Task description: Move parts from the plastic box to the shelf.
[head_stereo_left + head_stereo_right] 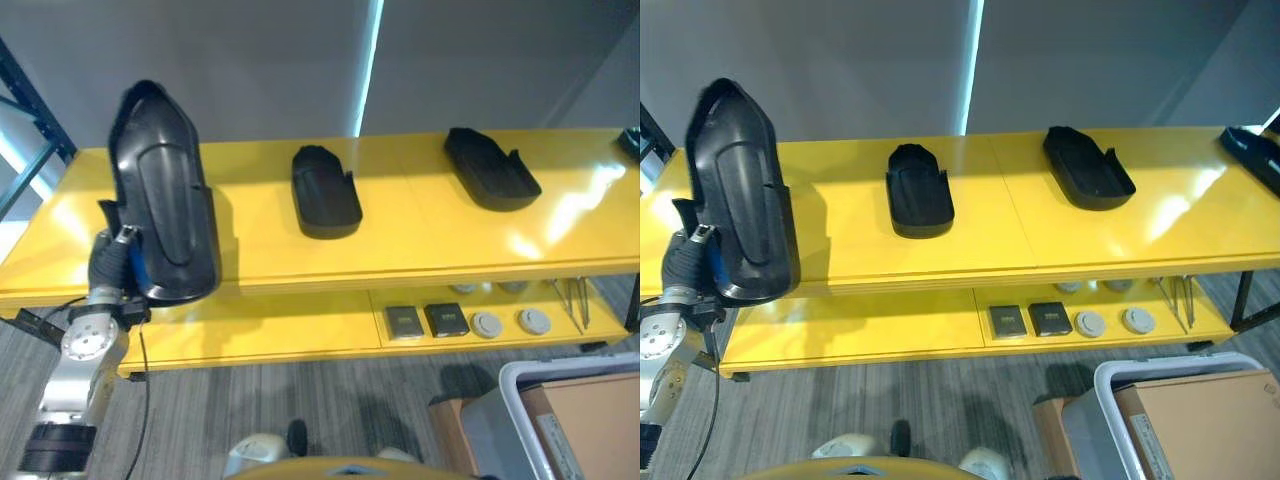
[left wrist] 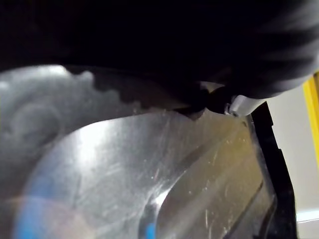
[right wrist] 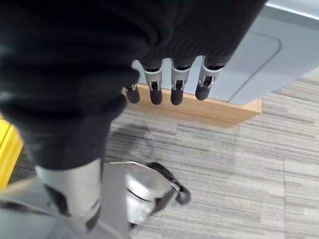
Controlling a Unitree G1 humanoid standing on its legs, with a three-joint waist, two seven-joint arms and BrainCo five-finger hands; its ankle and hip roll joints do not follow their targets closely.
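Black moulded plastic is what I've got up on the left: a long curved part [image 1: 160, 190] stands nearly upright over the left end of the yellow shelf [image 1: 420, 240], its lower end sitting at my left hand [image 1: 112, 262]. From the head cameras I see that hand's dark cover pressed against the part's bottom edge, and the left wrist view gives me glossy plastic up close: the hand is closed and holding the part. Two more black parts lie flat on the top board: one near the middle [image 1: 325, 190], another further right [image 1: 490, 168], well apart from each other. A fourth dark piece [image 1: 1252, 152] pokes in at the far right end. On the lower board I see two small dark squares [image 1: 425, 320] beside round grey discs [image 1: 510, 322]. My right hand [image 3: 172, 84] hangs low with fingers relaxed and straight, holding nothing, above carpet beside the grey plastic box [image 1: 1110, 400].
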